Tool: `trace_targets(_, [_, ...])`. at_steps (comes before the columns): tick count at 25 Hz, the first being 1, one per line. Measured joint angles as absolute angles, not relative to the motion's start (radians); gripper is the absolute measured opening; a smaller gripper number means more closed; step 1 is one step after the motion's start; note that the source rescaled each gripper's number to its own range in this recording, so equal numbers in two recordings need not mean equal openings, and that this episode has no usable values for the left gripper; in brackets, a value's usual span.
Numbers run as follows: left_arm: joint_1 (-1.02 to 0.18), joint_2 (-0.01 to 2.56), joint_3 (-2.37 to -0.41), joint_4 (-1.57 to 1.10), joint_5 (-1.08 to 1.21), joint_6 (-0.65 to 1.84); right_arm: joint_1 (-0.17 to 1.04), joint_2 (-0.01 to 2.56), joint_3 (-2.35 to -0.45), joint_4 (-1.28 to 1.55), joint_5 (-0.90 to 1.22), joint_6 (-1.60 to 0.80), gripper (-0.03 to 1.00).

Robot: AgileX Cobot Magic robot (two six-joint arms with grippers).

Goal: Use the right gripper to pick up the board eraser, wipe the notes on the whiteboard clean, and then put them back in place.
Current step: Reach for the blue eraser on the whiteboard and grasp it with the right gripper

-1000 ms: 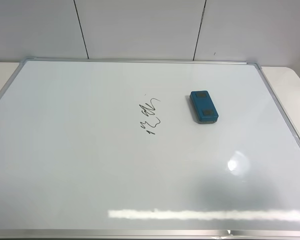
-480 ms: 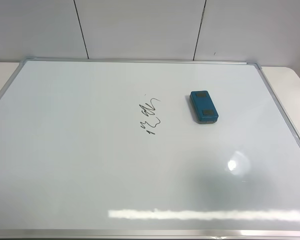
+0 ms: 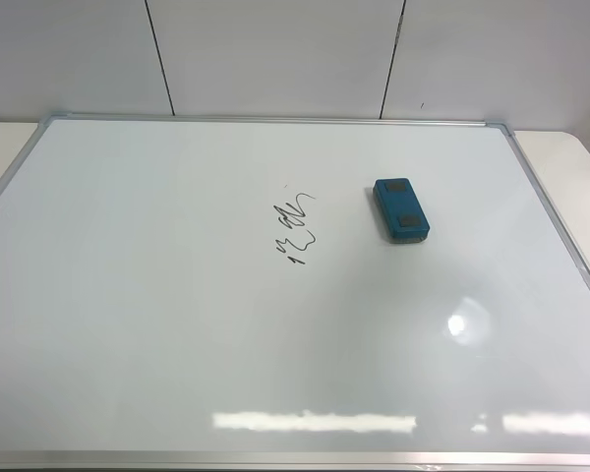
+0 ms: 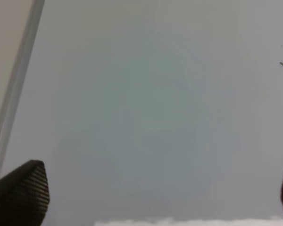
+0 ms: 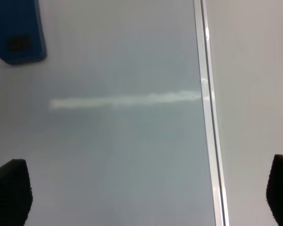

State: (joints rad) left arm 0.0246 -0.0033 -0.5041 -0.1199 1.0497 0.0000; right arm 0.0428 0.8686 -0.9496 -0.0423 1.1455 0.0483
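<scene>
The job is at its very first step: picking up the board eraser (image 3: 402, 209). It lies flat on the whiteboard (image 3: 157, 295), a bit right of the middle, with its two dark patches facing up. Nothing holds it. The notes (image 3: 295, 228), a small black scribble, sit near it on its left and do not touch it. They are not wiped yet.

The right gripper (image 5: 145, 193) is wide open and empty. Only its two black fingertips show, far apart. It hangs over the board near the silver frame (image 5: 206, 117), and the eraser is well away from it. The left gripper (image 4: 153, 193) is wide open and empty too. The high camera shows neither arm.

Next, I think the right gripper must go over to the eraser, put one finger on each long side, come down and squeeze. The board looks shiny and smooth, so the eraser may slide if it gets bumped.
</scene>
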Motion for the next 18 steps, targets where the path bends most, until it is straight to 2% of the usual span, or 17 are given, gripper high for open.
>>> trace_targets(8, [0.025,-0.003,-0.504,-0.12,1.05,0.0,0.048,1.16,-1.059,0.035,1.042,0.045,1.0])
trace_targets(18, [0.025,-0.003,-0.504,-0.12,1.05,0.0,0.117,1.473,-1.129,0.1,0.92,0.054,1.0])
